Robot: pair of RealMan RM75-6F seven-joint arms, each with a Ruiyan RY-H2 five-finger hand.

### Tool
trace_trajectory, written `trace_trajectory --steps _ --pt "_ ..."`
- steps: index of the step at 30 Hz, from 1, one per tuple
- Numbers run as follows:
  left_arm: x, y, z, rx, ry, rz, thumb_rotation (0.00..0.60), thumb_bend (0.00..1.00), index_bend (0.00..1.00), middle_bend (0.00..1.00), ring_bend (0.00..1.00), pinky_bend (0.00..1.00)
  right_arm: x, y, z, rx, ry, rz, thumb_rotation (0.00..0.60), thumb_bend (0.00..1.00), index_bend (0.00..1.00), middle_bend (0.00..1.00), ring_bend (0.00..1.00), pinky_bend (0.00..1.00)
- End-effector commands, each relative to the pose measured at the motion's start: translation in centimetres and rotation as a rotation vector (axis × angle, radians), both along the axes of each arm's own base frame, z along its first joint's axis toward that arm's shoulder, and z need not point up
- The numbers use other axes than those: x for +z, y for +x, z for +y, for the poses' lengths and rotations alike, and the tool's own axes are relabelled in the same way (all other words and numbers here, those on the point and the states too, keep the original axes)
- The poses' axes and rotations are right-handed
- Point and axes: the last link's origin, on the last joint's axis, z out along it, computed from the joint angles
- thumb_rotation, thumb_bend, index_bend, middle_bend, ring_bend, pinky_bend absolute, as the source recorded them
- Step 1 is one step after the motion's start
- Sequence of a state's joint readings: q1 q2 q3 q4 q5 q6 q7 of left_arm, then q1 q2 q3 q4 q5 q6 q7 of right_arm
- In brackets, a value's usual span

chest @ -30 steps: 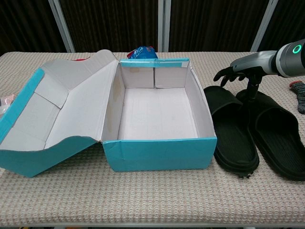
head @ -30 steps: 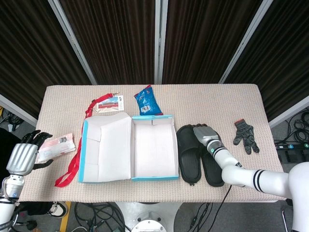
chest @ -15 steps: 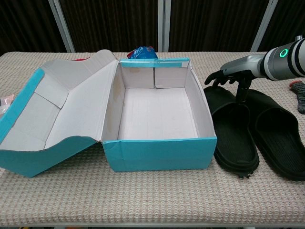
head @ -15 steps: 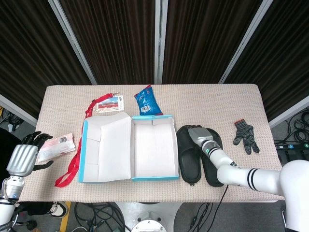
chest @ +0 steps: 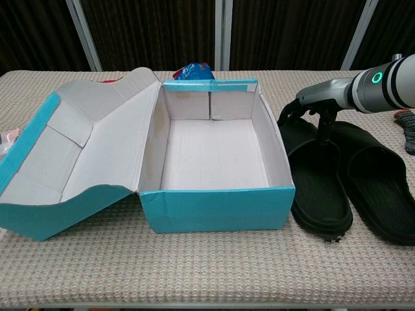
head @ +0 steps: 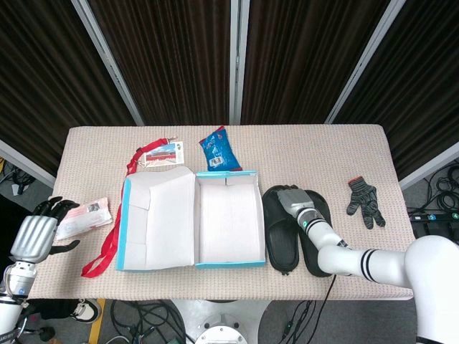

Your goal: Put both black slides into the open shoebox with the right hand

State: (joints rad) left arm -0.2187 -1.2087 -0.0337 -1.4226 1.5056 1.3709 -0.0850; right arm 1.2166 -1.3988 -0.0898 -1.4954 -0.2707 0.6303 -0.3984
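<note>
Both black slides lie side by side on the table, just right of the open shoebox: the nearer slide almost against its wall, the other slide beyond it. Neither is in the box yet, so the whole task remains. The right hand sits over the strap end of the nearer slide, fingers curled down onto it; whether it grips cannot be told. The left hand hangs off the table's left edge, fingers apart, holding nothing.
</note>
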Motion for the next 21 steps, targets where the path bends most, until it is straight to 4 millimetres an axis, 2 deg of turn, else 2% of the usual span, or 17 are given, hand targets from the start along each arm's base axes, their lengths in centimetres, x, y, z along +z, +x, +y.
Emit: trace_trajectory --steps 1,12,16,21 --pt "0.0 0.0 0.0 0.000 -0.001 -0.001 0.600 0.12 0.24 0.23 0.12 0.19 0.0 0.0 0.0 0.002 -0.007 0.003 0.600 0.08 0.23 0.19 0.00 0.00" --pt "0.0 0.0 0.1 0.002 -0.006 -0.005 0.600 0.12 0.24 0.23 0.12 0.19 0.0 -0.2 -0.1 0.019 -0.045 0.014 0.600 0.12 0.34 0.32 0.00 0.00" --pt "-0.1 0.0 0.1 0.002 -0.009 -0.008 0.600 0.12 0.24 0.23 0.12 0.19 0.3 -0.2 -0.2 0.030 -0.064 0.011 0.600 0.14 0.41 0.37 0.04 0.00" --pt "-0.1 0.2 0.2 0.000 -0.012 -0.008 0.600 0.12 0.24 0.23 0.12 0.19 1.3 -0.1 -0.3 0.042 -0.094 -0.008 0.600 0.15 0.44 0.40 0.08 0.00"
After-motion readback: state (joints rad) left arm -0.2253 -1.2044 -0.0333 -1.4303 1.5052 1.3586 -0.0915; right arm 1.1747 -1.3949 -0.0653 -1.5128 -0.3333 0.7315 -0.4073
